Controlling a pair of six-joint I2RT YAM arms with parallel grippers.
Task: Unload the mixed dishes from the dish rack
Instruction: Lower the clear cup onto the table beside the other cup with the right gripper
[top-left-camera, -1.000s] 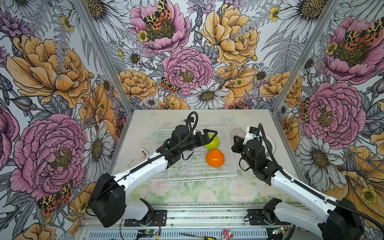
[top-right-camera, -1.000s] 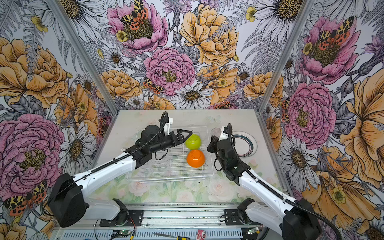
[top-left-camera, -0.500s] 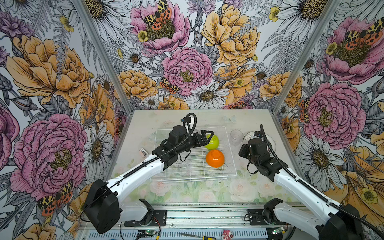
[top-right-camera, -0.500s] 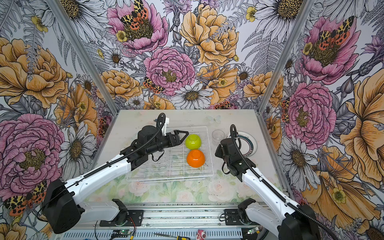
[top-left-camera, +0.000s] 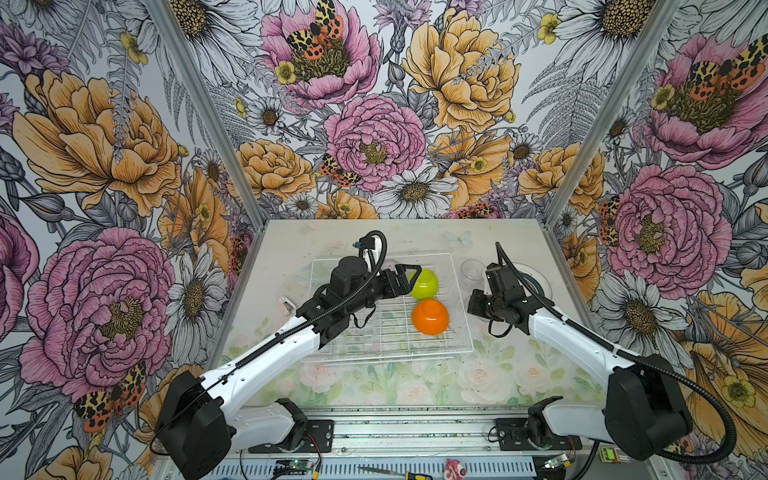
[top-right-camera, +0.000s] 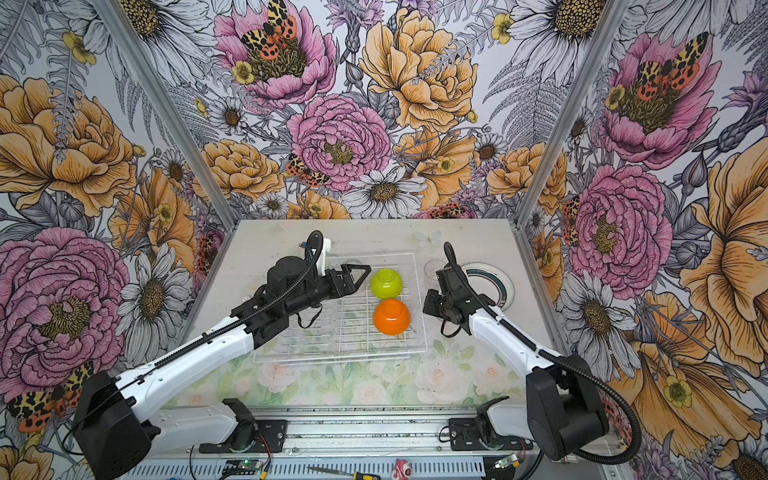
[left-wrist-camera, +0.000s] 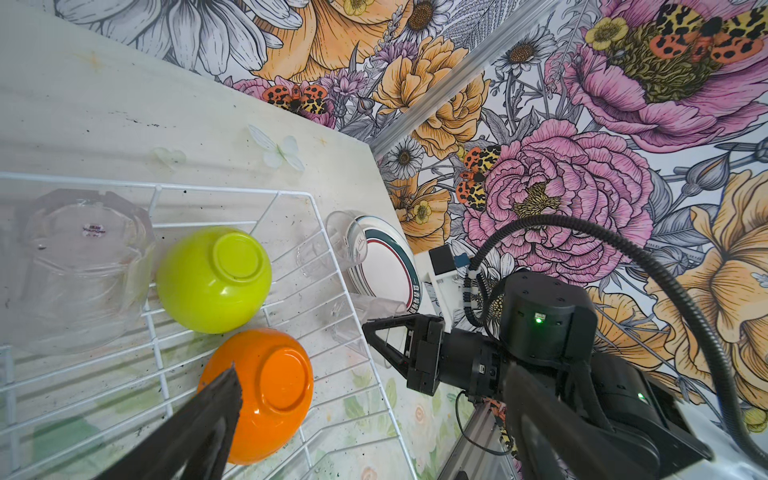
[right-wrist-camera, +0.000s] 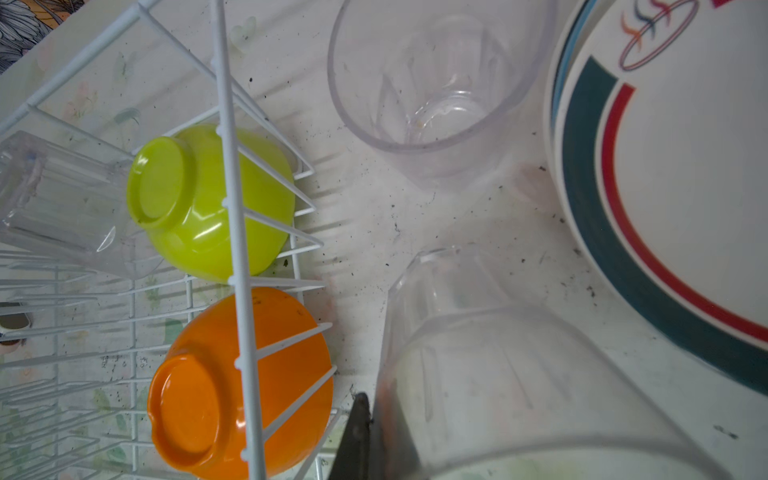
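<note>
Now the dish rack (top-left-camera: 390, 332), in the middle of the table (top-left-camera: 332, 237), is only partly unloaded. Inside it are the lime-green bowl (top-left-camera: 424, 283) and the orange bowl (top-left-camera: 430, 316), both upside down and close together at the rack's right end, and an inverted tumbler (left-wrist-camera: 83, 266) just beside the green one. Outside, to the right of the rack, the plates (right-wrist-camera: 665, 187) lie in a stack and an upright tumbler (right-wrist-camera: 428, 83) stands near them. Between these and the rack wall, the right gripper (left-wrist-camera: 370, 330) has its jaws closed on the thin wall of the held tumbler (right-wrist-camera: 519, 374); whether its base touches the table I cannot tell. So the step in hand, in my judgement, is putting this tumbler down beside the other unloaded dishes. The next move asks to lower it onto the bare spot without pushing the upright tumbler or the plates, and only then to release. The left gripper (top-right-camera: 358, 277) hovers over the rack near the lime-green bowl, jaws wide apart and holding nothing. It probably takes a bowl or the inverted tumbler next, and a smooth round bowl can slip from a careless grip.
</note>
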